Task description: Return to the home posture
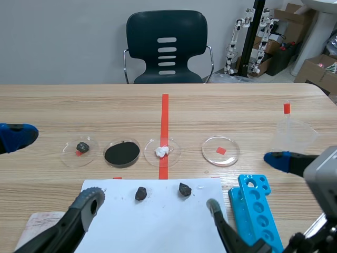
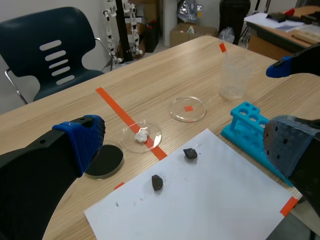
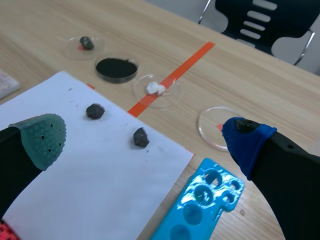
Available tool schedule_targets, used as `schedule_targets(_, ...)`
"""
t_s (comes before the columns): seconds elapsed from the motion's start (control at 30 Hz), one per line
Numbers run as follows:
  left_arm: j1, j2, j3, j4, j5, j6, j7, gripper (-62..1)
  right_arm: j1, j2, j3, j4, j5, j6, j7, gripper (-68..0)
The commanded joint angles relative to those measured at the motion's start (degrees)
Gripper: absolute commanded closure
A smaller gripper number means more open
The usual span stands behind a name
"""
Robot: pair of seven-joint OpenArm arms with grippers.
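My left gripper (image 1: 51,169) hangs open over the table's near left, holding nothing; in the left wrist view its pads (image 2: 82,137) stand wide apart above the white paper sheet (image 2: 200,200). Over the near right, my right gripper (image 1: 246,183) is also open and holds nothing. Its blue fingertip (image 2: 281,68) shows in the left wrist view beside the beaker. Two dark lumps (image 1: 140,193) (image 1: 184,189) lie on the sheet (image 1: 158,221) between the two grippers, below the right gripper's fingers (image 3: 42,135) in its own view.
Behind the sheet stands a row of dishes: one with a dark lump (image 1: 80,148), a black-filled one (image 1: 121,153), one with white material (image 1: 162,151) on the tape line, one nearly bare (image 1: 220,150). A blue tube rack (image 1: 255,208) and clear beaker (image 1: 291,134) stand right. A chair (image 1: 167,47) is beyond.
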Motion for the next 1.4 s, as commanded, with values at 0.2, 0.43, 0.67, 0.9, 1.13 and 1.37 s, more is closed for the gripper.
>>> schedule_targets(0.2, -0.76, 0.28, -2.78, 2.03, 2.58, 0.11, 3.50, -62.3, -2.08, 0.72, -0.70, 0.55, -1.64, -0.46, 0.44, -67.9)
schedule_targets(0.43, -5.95, 0.26, -3.19, 2.03, 2.60, -1.57, 7.48, -62.3, -1.90, 0.72, -0.70, 0.55, -1.60, -0.44, 1.77, -67.9)
schedule_targets(0.67, -7.96, 0.26, -3.19, 1.97, 2.56, -4.00, 7.50, -62.3, -1.90, 0.74, -0.70, 0.55, -1.62, -0.44, 1.75, -67.9)
schedule_targets(0.9, -7.78, 0.28, -3.17, 1.11, 2.51, -4.66, 9.20, -62.3, -1.90, 0.74, -0.70, 0.55, -1.62, -0.44, 2.19, -67.9)
schedule_targets(1.13, -7.78, 0.28, -2.27, 0.68, 2.29, -5.14, 9.42, -62.3, -1.90, 0.74, -0.70, 0.55, -1.62, -0.44, 2.19, -67.9)
schedule_targets(1.37, -7.78, 0.28, -1.22, 0.68, 2.29, -5.11, 9.42, -62.3, -1.90, 0.74, -0.70, 0.55, -2.21, -0.44, 2.19, -67.9)
